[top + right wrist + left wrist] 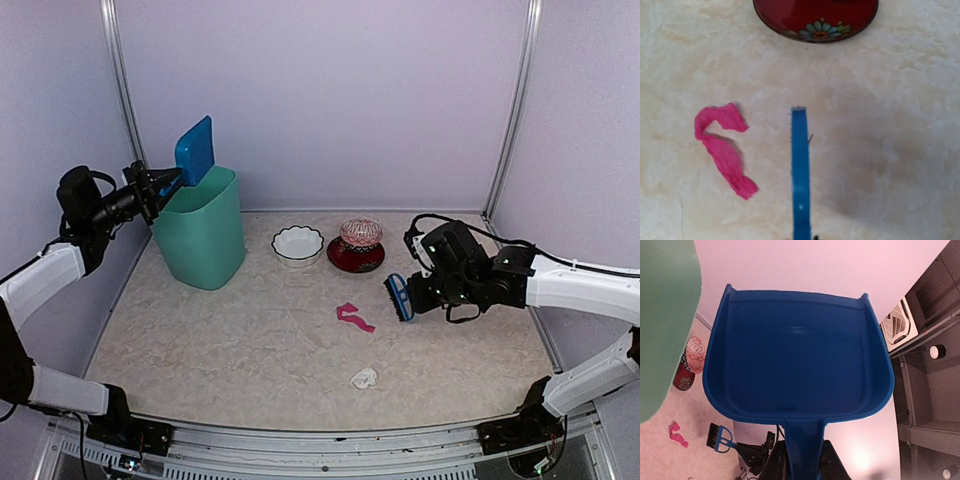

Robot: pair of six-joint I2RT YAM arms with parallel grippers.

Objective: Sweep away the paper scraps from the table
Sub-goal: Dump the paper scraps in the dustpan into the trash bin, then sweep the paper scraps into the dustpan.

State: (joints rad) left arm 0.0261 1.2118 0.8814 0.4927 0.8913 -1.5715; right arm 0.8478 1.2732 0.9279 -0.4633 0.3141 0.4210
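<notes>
A pink paper scrap (354, 317) lies mid-table; it also shows in the right wrist view (723, 148) and the left wrist view (677, 434). A white paper scrap (364, 378) lies nearer the front edge of the table (200, 340). My left gripper (158, 185) is shut on the handle of the blue dustpan (194, 150), held tilted over the green bin (203, 230); the pan (797, 355) looks empty. My right gripper (425, 293) is shut on the blue hand brush (399, 296), just right of the pink scrap; the brush (800, 170) shows edge-on.
A white bowl (298, 245) and a red dish (356, 257) with a pink patterned ball (360, 233) stand at the back middle. Walls and metal posts close in the table on three sides. A metal rail (330, 440) runs along the front.
</notes>
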